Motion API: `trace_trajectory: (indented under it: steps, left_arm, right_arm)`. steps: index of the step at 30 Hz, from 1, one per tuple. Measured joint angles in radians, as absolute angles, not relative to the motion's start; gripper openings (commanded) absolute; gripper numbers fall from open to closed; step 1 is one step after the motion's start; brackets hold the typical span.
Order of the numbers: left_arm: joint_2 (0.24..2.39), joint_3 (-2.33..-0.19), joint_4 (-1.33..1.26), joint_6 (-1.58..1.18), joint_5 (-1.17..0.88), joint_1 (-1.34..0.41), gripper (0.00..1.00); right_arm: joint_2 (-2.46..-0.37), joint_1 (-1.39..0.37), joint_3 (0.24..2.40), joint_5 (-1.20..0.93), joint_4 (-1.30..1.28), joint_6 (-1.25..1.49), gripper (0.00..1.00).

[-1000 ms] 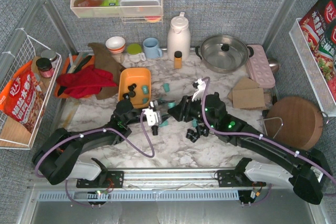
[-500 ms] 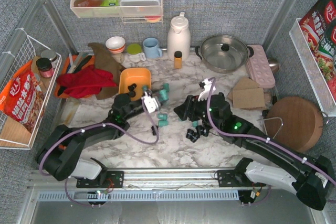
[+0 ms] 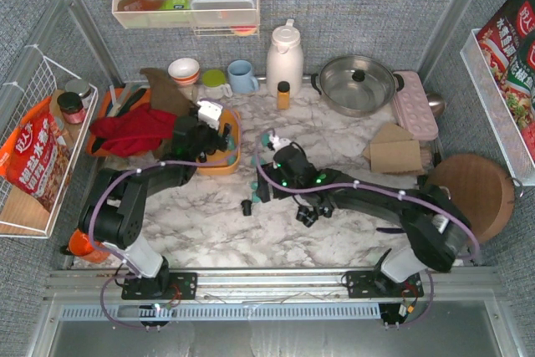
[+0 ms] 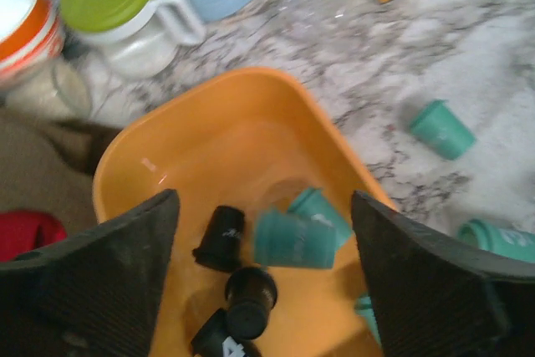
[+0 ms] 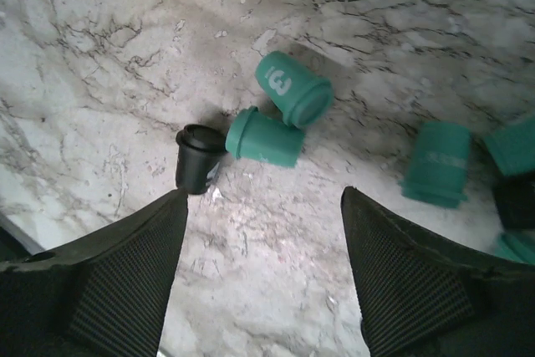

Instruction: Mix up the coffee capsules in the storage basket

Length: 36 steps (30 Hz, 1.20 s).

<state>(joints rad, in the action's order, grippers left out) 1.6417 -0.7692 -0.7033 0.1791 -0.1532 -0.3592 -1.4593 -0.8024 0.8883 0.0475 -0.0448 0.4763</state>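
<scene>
My left claw (image 4: 263,206) is spread wide & empty over the orange basket (image 4: 226,135), upper left of centre in top view, w/ a few pods (image 4: 291,240) inside. Right claw (image 5: 266,198) gaping too, above loose pods (image 5: 292,89) on the table (image 5: 100,56).

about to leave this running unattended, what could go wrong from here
The black capsule lies right beside a teal one in front of the open right claw; closing may grab both or roll one away. The open left claw hangs low over the basket, so a finger could catch its rim and shove it.
</scene>
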Motion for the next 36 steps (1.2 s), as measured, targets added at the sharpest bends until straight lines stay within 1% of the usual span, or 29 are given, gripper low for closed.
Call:
trace_trajectory:
  steps: [8,12,18,21,23,27,31,36]
  left_arm:
    - [1.641,-0.807,-0.62,0.054,-0.105,-0.318,0.99]
    - [1.602,-0.799,-0.644,0.038,-0.12,-0.317,0.99]
    - [1.565,-0.768,-0.695,0.042,-0.2,-0.318,0.99]
    - [1.558,-0.76,-0.716,0.045,-0.231,-0.318,0.99]
    - [1.555,-0.757,-0.722,0.046,-0.25,-0.317,0.99]
    - [1.549,-0.728,-0.766,0.08,-0.332,-0.318,0.99]
    - [1.546,-0.676,-0.831,0.142,-0.443,-0.335,0.99]
    - [1.518,-0.635,-0.891,0.232,-0.575,-0.369,0.99]
  right_arm:
    - [-1.699,-0.842,0.978,0.083,-0.003,0.488,0.77]
    - [-1.767,-0.852,1.024,0.107,0.009,0.495,0.72]
    - [-1.805,-0.857,1.036,0.13,0.01,0.499,0.57]
    - [-1.805,-0.856,1.034,0.133,0.011,0.5,0.46]
    - [-1.797,-0.856,1.028,0.136,0.011,0.503,0.4]
    - [-1.745,-0.852,1.0,0.137,-0.004,0.513,0.4]
    - [-1.616,-0.828,0.946,0.128,-0.02,0.513,0.4]
    - [-1.391,-0.767,0.898,0.119,-0.051,0.508,0.41]
